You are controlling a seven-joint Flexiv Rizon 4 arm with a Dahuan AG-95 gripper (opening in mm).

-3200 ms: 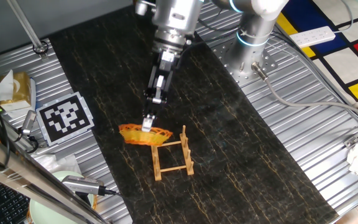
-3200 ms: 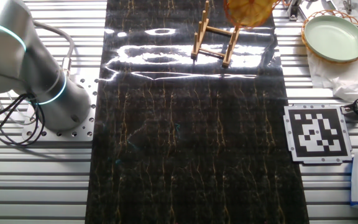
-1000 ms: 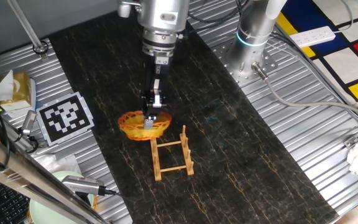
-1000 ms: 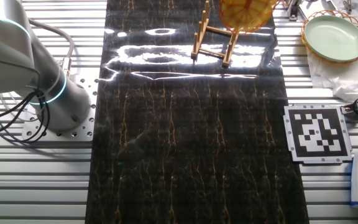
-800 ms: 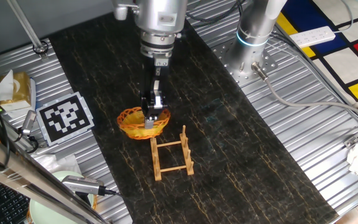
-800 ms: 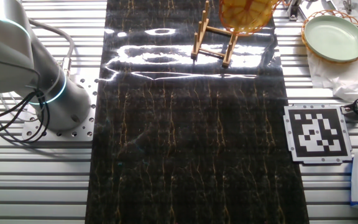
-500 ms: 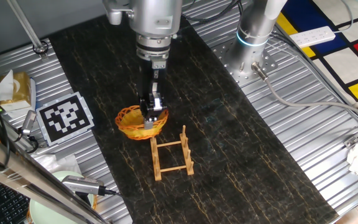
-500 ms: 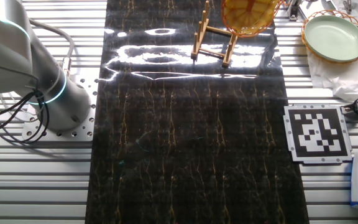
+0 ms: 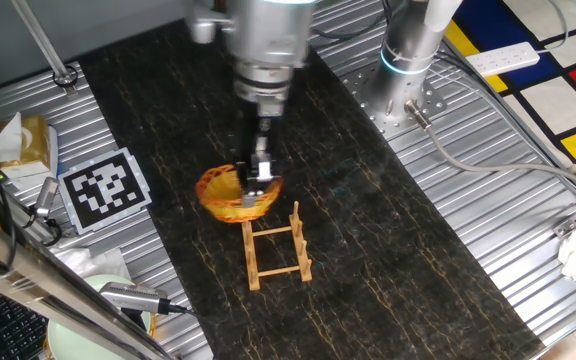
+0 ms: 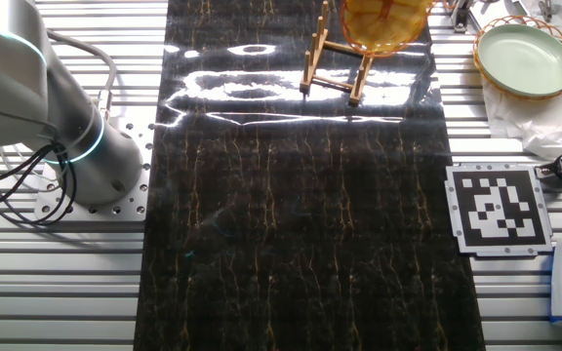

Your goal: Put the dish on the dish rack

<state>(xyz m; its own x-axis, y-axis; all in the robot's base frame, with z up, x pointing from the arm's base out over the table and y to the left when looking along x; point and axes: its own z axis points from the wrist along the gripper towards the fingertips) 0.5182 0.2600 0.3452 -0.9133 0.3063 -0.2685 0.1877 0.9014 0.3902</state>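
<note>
The orange-yellow woven dish [image 9: 230,196] hangs tilted in my gripper [image 9: 258,192], which is shut on its rim. It is held well above the black mat, right behind the far end of the light-wood dish rack [image 9: 279,251]. In the other fixed view the dish [image 10: 383,24] shows at the top edge, over the right side of the rack [image 10: 338,60]. The gripper itself is out of frame there. The rack holds nothing.
A pale green plate [image 10: 523,58] sits in a basket to the left of the mat. A marker tag [image 9: 104,187] lies on the metal table left of the mat. The arm's base [image 10: 86,156] stands at the mat's other side.
The arm has shifted slightly right and tilted the dish more upright, bringing it closer to the rack's far end. The grip on the dish is unchanged.
</note>
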